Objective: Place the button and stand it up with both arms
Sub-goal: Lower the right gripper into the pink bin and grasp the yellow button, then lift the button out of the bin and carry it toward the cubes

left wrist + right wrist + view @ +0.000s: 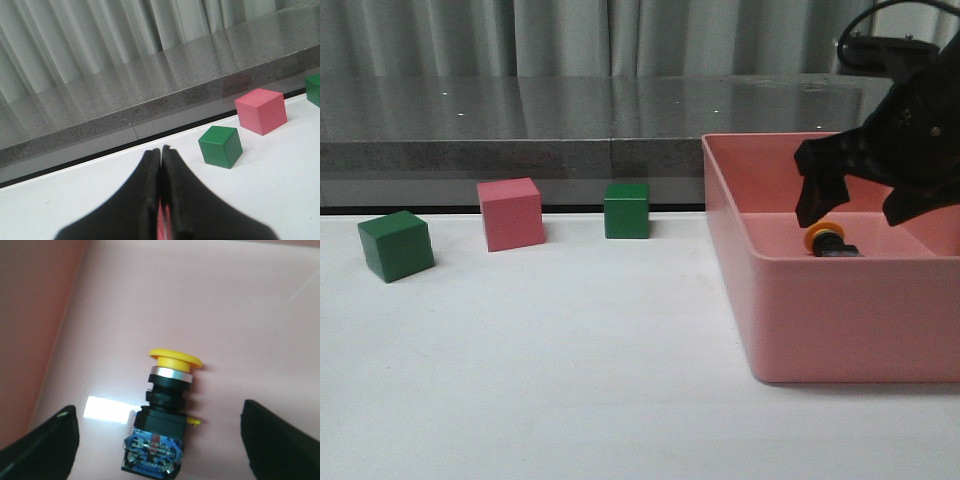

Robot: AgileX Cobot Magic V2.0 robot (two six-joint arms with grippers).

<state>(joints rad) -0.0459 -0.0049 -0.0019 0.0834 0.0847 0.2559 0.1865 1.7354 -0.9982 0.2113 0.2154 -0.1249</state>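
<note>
The button (830, 240) lies on its side on the floor of the pink bin (840, 320), its yellow cap toward the bin's left wall. In the right wrist view the button (162, 415) shows its yellow cap, silver collar, black body and blue base. My right gripper (850, 212) hangs just above it, open, with one finger on each side of the button and neither touching it (161, 442). My left gripper (161, 150) is shut and empty above the white table; it is out of the front view.
A green cube (396, 245), a pink cube (511, 213) and a second green cube (626, 210) stand in a row on the white table left of the bin. A grey stone ledge (520, 120) runs behind the table. The left wrist view shows a green cube (220, 146) and the pink cube (261, 110).
</note>
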